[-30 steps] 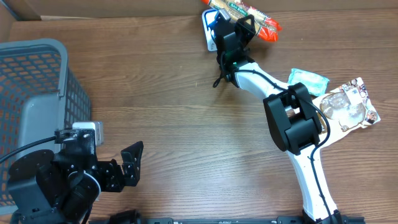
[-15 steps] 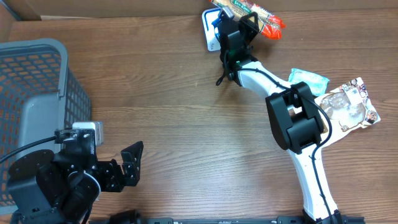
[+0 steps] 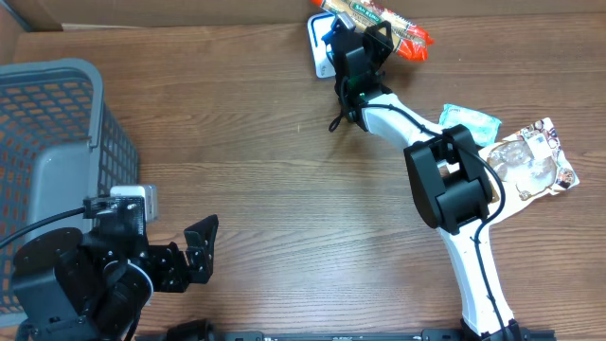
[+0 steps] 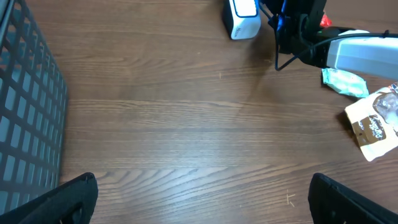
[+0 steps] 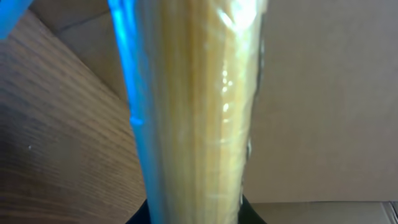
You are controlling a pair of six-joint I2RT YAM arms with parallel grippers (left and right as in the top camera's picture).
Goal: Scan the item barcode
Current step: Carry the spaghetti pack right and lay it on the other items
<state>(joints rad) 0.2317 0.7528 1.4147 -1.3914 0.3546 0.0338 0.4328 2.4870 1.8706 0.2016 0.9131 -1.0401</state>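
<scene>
Item: packet [image 3: 402,30], at the table's far edge, just beside the scanner [image 3: 316,49].
Hold: pinched in the right gripper [image 3: 365,40], fingers closed on the film.
Risks: glossy, creased wrap may glare or fold over the barcode; which face is toward the scanner cannot be told; a thin pinch may slip.
Idle: left gripper [image 3: 201,246], fingers spread, by the basket [image 3: 57,114].

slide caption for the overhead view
Right arm holds a snack packet by the scanner; left arm rests beside the basket.
</scene>
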